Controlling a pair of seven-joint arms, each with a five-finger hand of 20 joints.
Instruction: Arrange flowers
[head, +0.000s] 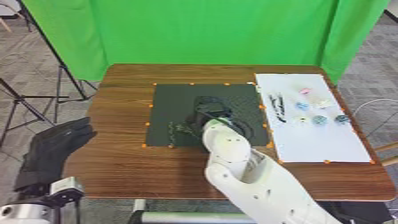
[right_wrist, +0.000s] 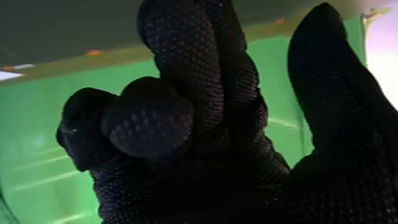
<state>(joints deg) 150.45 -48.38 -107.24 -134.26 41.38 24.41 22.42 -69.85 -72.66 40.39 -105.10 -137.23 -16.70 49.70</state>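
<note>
At the far left there is one left hand (head: 60, 145), beside the edge of the one brown table (head: 129, 170); its fingers are nearly straight, and I see nothing held in them. Going right from these fingers, one dark mat (head: 171, 97) lies on the table, with two thin green sprigs (head: 181, 129) on it, just to the left of the right hand (head: 211, 106). The right hand is over the mat. In the right wrist view some of its fingers are long and straight, others are bent down, and the thumb stands well apart; I see nothing in its grasp. Just right of these fingers is one dark curved shape (head: 247, 131), which I cannot name with certainty. Farther right from them, one white sheet (head: 311, 145) carries one narrow black-and-white bundle (head: 279, 107); its pieces I cannot count. Right of this bundle, well apart from the right hand's fingers, I count six flower heads, all small and rounded: one blue (head: 302, 106), one pale yellowish (head: 303, 119), one pink (head: 306, 91), one bluish green (head: 320, 120), one creamy (head: 323, 103) and one dark teal (head: 342, 119). They lie separate on the sheet, and their petals are too small to tell.
</note>
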